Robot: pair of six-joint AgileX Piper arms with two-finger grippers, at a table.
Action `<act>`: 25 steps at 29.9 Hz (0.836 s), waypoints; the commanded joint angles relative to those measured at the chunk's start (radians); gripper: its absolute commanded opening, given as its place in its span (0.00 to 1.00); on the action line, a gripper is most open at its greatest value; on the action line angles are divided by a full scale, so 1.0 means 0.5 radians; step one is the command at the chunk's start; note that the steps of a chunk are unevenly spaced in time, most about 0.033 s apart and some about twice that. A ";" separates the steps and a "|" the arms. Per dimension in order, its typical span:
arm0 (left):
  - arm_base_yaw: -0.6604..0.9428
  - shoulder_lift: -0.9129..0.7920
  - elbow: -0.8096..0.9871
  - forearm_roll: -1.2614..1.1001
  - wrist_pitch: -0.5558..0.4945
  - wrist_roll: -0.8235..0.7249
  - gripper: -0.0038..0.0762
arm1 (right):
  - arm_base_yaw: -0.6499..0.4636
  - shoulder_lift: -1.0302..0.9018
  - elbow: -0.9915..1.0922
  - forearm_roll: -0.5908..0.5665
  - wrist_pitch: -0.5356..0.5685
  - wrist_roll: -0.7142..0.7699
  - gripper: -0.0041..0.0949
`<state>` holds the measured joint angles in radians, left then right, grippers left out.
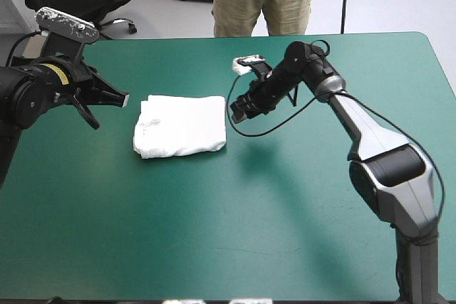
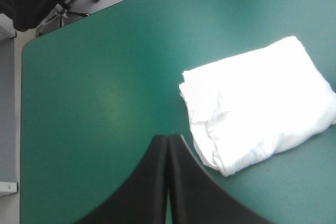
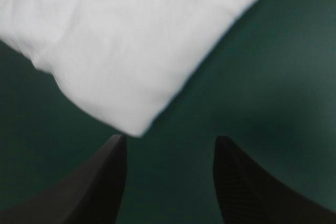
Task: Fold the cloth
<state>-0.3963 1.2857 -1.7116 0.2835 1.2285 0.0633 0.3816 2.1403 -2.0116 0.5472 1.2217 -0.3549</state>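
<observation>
While the table (image 1: 249, 233) carries its teal-green cover, one T-shirt (image 1: 182, 126) lies on it as a single folded white bundle, roughly rectangular, at about ten o'clock from the table's centre in the high view. Two grippers are present, one on either side of the bundle, and neither holds it. The left gripper (image 1: 122, 97) stands at about nine o'clock from the T-shirt, near its edge, with a strip of cover showing between. Its own view confirms this: the left gripper (image 2: 168, 140) has both black fingers (image 2: 152, 182) pressed together into one pointed arch, with nothing between them, and the T-shirt (image 2: 257, 103) lies just beside and ahead of the tip, its rumpled, layered edge nearest. The right gripper (image 1: 239, 110) stands at about three o'clock from the T-shirt, just beside the bundle's edge. In its own view the right gripper (image 3: 170, 142) has its two fingers (image 3: 105, 182) spread well apart, with only cover between them; one corner of the T-shirt (image 3: 131, 40) sits just ahead of the gap, not within it. Neither gripper touches the cover.
</observation>
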 commanded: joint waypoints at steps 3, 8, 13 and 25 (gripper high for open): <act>-0.007 -0.054 -0.051 0.001 -0.061 -0.025 0.03 | -0.150 -0.367 0.555 0.425 -0.373 -0.310 0.52; -0.007 -0.054 -0.051 0.001 -0.054 -0.019 0.03 | -0.168 -0.314 0.710 0.916 -0.490 -0.611 0.52; -0.007 -0.054 -0.051 -0.006 -0.062 -0.019 0.03 | -0.130 -0.184 0.703 1.185 -0.498 -0.744 0.52; -0.007 -0.054 -0.051 -0.006 -0.093 -0.019 0.03 | 0.144 -0.024 0.703 1.157 -0.722 -0.765 0.51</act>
<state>-0.3963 1.2857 -1.7116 0.2686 1.2275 0.0626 0.4334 2.1859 -1.6367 1.0932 0.8887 -0.7227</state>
